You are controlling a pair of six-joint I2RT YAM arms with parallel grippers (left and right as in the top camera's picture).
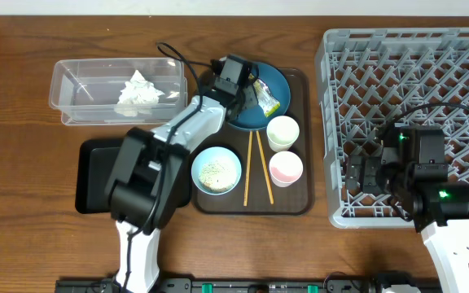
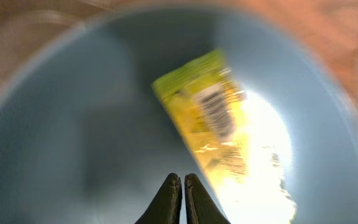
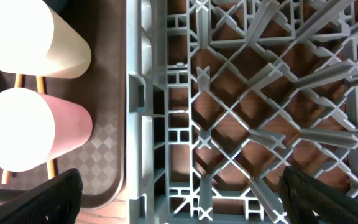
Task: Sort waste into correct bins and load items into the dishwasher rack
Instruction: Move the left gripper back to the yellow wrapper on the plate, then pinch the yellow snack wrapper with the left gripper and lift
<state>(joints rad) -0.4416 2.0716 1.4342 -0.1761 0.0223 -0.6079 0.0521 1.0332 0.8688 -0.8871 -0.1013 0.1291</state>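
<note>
Two tools: left tool [image 2: 183, 186] pinched shut just beside yellow wrapper [image 2: 210, 118] in blue dish [image 2: 73, 137], seemingly missing it, so lifting may leave it behind; right tool [image 3: 185, 196] gapes wide over rack [image 3: 241, 93].

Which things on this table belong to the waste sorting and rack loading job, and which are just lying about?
Job: wrapper, tissue, rice grains, clear tub, black tray, blue dish, light blue bowl, greenish cup, pinkish cup, chopsticks, grey rack.
Lying about: brown serving tray, wooden table.
</note>
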